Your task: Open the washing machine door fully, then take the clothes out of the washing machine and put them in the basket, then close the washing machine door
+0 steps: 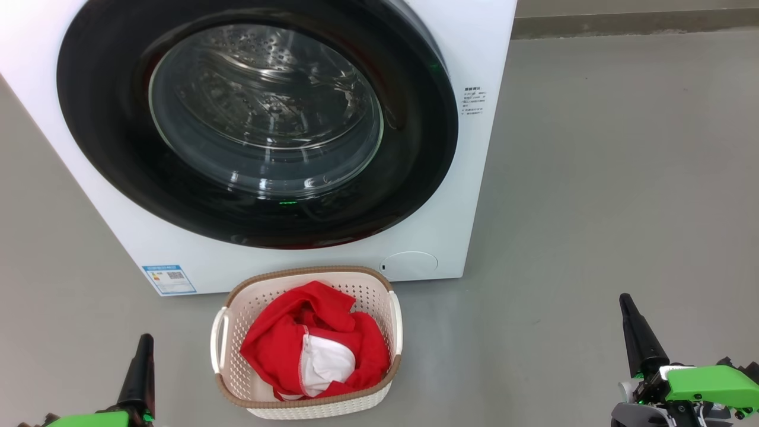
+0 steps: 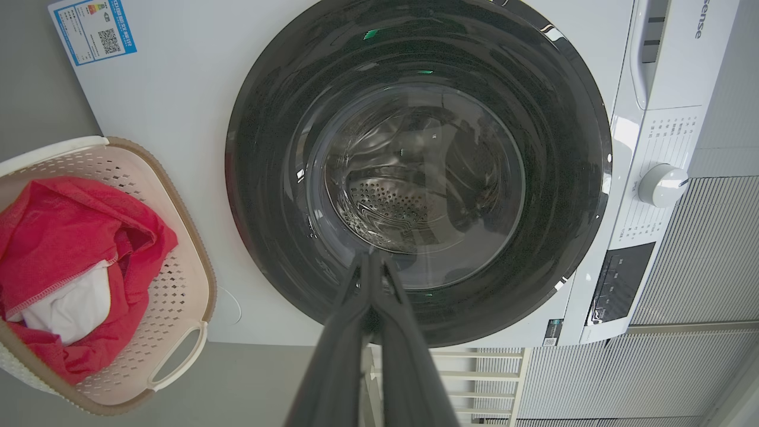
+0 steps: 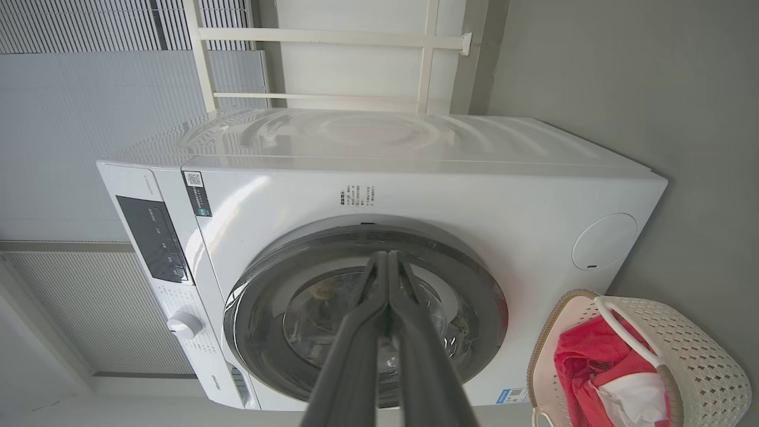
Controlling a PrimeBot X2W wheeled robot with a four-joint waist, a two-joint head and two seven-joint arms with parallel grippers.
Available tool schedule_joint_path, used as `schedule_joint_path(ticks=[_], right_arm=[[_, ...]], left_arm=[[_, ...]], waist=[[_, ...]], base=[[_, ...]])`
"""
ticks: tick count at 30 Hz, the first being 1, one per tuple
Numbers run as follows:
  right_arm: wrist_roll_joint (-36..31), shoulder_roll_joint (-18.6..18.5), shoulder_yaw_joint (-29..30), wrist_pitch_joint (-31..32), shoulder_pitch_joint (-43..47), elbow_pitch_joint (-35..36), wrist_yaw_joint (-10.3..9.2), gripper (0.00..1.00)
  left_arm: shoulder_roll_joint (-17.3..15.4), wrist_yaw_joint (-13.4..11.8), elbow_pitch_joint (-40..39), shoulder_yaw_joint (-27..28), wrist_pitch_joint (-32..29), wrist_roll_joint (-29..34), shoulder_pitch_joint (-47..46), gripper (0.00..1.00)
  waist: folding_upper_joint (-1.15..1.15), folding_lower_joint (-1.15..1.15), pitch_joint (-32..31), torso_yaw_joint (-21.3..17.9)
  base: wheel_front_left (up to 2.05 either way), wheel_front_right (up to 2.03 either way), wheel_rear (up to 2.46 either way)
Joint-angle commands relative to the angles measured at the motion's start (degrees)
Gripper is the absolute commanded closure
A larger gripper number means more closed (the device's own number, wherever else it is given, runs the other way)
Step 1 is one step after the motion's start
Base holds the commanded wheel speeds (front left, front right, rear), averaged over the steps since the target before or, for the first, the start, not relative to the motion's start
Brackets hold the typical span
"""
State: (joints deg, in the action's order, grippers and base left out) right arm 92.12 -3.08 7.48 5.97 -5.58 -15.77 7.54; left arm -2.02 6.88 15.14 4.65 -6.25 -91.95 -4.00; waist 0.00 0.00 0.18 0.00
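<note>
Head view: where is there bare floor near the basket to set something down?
Widest free patch: the floor right of the washing machine, between the basket and the right pincer. Smaller patch left of the basket, below the blue sticker, above the left pincer. Crowded: the basket, filled by red clothes.

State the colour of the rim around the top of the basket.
Brown, with a woven look; the basket's rim shows best in the head view.

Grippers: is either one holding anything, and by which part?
Nothing is held. The left gripper and right gripper are both shut and empty, apart from the clothes lying in the basket.
</note>
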Motion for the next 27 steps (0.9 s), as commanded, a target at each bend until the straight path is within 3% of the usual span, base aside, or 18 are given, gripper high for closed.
schedule_joint_path(ticks=[1,27], right_arm=[[0.3,-0.05,-1.26,0.27,-0.57,1.76,-0.05,1.0],[0.2,0.03,-1.14,0.37,-0.58,1.76,-0.05,1.0]], left_arm=[[-0.87,0.6,-1.08,1.93,-0.29,-0.16,-2.2,1.0],[-0.87,0.6,-1.09,1.93,-0.29,-0.16,-2.2,1.0]], waist=[[0.0,0.0,0.0,0.0],[0.0,0.0,0.0,0.0]], base=[[0.0,0.0,0.0],[0.0,0.0,0.0]])
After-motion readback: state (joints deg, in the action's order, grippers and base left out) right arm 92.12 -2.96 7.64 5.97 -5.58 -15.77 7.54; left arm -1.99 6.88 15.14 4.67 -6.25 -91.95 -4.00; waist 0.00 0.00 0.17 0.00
